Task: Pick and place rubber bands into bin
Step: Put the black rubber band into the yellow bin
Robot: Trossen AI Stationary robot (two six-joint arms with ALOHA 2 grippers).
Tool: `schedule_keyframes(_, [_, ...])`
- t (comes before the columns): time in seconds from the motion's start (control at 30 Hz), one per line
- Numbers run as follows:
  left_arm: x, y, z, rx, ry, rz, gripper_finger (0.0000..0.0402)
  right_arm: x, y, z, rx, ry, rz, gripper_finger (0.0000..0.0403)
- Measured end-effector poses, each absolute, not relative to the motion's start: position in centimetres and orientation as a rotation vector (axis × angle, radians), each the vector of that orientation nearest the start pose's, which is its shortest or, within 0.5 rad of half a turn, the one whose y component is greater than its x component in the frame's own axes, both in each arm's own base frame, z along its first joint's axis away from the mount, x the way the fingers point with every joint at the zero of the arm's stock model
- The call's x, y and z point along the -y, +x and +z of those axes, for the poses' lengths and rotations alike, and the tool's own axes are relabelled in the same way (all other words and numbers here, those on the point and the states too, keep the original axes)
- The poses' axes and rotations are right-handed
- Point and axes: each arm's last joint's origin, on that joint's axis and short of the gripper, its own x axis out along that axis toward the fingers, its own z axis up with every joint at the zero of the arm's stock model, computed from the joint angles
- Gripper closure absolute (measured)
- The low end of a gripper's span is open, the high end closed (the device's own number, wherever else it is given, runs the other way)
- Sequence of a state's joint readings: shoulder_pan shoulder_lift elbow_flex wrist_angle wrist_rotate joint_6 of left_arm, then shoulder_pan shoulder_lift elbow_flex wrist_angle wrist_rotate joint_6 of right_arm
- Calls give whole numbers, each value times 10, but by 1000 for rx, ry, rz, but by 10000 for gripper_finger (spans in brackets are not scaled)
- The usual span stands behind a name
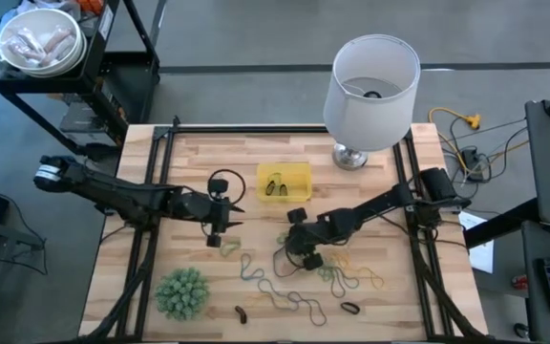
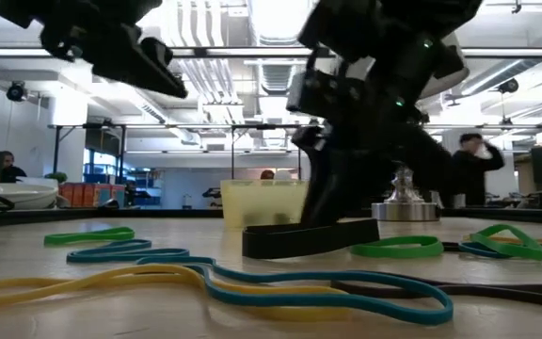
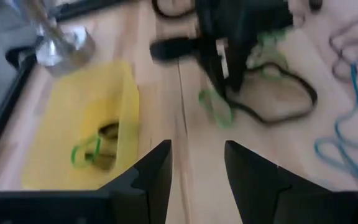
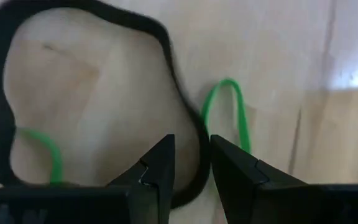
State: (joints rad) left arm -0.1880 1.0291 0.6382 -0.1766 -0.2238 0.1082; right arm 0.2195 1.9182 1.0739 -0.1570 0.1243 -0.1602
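The yellow bin [image 1: 299, 170] sits at the table's far middle with a few rubber bands [image 3: 92, 149] inside. Many more rubber bands [image 1: 285, 298] lie loose across the near half of the table. My right gripper [image 4: 191, 158] is low over the large black band [image 4: 166, 56], slightly open, with one strand of the band between its fingertips. My left gripper [image 3: 196, 165] hovers open and empty above the table, left of the bin [image 3: 79, 112]. My right gripper comes slanting down from the table's right side. Its two fingertips stand on either side of one strand of the black band [image 4: 199, 140]. Whether they touch the strand, I cannot tell. The band lies flat on the table.
A white lamp [image 1: 370, 86] on a metal base [image 1: 349, 158] stands at the far right. A spiky green ball [image 1: 181, 291] sits near the front left. Blue and yellow bands [image 2: 252, 282] lie nearest the front edge. People [image 2: 473, 165] show in the room behind.
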Motion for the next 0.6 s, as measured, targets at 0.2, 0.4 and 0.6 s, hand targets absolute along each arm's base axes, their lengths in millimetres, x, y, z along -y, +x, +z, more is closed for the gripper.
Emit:
schedule_keyframes(0.2, [34,210,234,-602,238,15,269,-77,363,123,-993,-318,170,317])
schedule_keyframes(0.4, [35,214,236,-575,234,18,269,-76,359,125,-1007,-317,166,335])
schedule_keyframes(0.6, [34,214,237,-572,234,18,269,-76,359,129,-993,-308,162,345])
